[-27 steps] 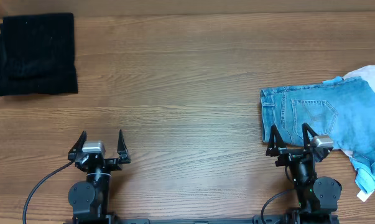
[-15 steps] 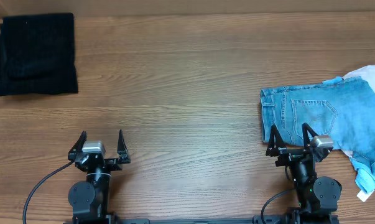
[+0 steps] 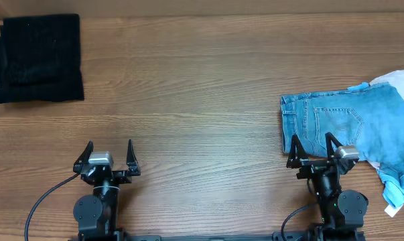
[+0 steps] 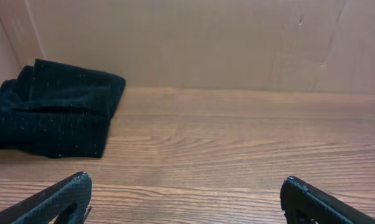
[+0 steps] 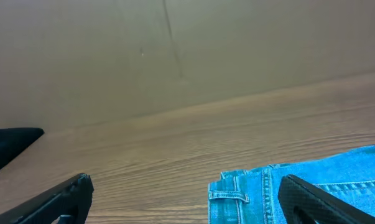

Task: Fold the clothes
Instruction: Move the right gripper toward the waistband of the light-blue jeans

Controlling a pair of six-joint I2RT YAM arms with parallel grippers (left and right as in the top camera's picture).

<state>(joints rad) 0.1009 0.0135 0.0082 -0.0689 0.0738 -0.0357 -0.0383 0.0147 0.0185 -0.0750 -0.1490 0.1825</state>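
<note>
So, jeans [image 3: 352, 127] lie mid-right, long axis horiz., just above right gripper [image 3: 311, 139], jaws apart; left gripper [image 3: 109, 144], also apart, lower left.

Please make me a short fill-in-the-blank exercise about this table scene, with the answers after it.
1. The black garment lies at the far ____ corner of the table.
2. The jeans are made of light ____ denim.
3. The left gripper and the right gripper are both ____, not shut.
Answers: left; blue; open.
</note>
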